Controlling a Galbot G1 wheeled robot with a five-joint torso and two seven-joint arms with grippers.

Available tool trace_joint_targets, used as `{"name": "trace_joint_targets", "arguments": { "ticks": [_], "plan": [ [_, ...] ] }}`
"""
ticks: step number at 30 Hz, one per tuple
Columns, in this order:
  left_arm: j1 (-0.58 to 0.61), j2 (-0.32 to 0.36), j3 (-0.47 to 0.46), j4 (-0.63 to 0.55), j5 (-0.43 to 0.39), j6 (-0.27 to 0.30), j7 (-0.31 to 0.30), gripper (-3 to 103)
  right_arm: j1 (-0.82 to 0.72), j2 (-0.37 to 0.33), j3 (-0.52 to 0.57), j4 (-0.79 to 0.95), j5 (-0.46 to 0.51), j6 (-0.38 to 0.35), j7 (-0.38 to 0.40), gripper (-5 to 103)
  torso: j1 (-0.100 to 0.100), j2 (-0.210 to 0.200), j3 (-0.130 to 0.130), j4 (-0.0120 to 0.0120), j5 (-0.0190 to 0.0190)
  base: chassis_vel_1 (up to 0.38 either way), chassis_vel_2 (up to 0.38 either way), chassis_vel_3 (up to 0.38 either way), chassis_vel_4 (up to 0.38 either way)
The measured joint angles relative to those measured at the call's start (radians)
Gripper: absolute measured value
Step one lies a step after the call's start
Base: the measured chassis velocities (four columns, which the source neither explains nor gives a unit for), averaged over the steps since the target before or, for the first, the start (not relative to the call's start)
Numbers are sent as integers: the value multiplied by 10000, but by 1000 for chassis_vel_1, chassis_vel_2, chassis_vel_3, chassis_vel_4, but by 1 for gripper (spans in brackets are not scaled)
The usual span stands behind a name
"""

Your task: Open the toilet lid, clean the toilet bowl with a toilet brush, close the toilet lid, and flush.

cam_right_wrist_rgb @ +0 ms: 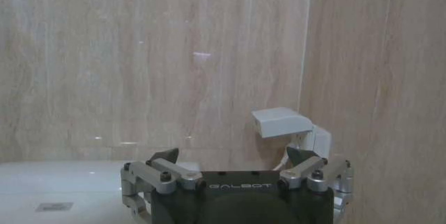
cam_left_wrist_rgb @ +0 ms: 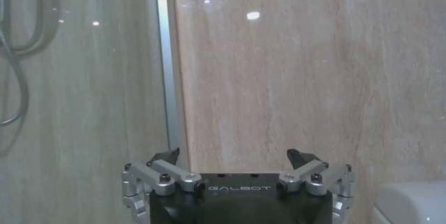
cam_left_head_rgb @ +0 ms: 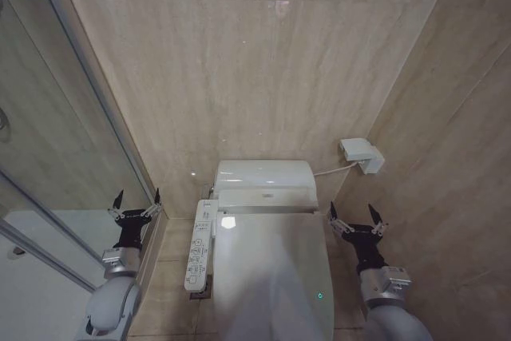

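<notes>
The toilet lid is a glossy white oval cover lying flat and closed over the toilet bowl, which is hidden beneath it. It sits in the lower middle of the head view, with the white rear unit against the back wall. My left gripper hangs open to the left of the toilet, beside the glass panel, holding nothing. My right gripper hangs open to the right of the lid, level with its rear end, also holding nothing. Both grippers face the tiled wall. The toilet brush is out of view.
A control panel with buttons runs along the lid's left side. A glass shower partition with a metal frame stands at the left. A white wall box with a cable sits at the right corner. Beige tiled walls close in behind and at right.
</notes>
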Motion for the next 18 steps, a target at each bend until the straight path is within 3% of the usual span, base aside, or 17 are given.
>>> {"name": "trace_joint_targets", "arguments": {
  "ticks": [1, 2, 18],
  "plan": [
    [70, -52, 1, -104, 10, 30, -23, 92, -1, -1, 0, 0, 0, 0, -1, 100, 0, 0, 0, 1, -1, 0, 0, 0, 0],
    [212, -114, 18, -283, 18, 79, -87, 100, 0, 0, 0, 0, 0, 0, 0, 100, 0, 0, 0, 0, -2, 0, 0, 0, 0],
    [1954, 53, 23, -2044, 79, 431, -500, 100, 0, 0, 0, 0, 0, 0, 0, 100, -1, -1, 0, 2, -1, 0, 0, 0, 0]
  ]
}}
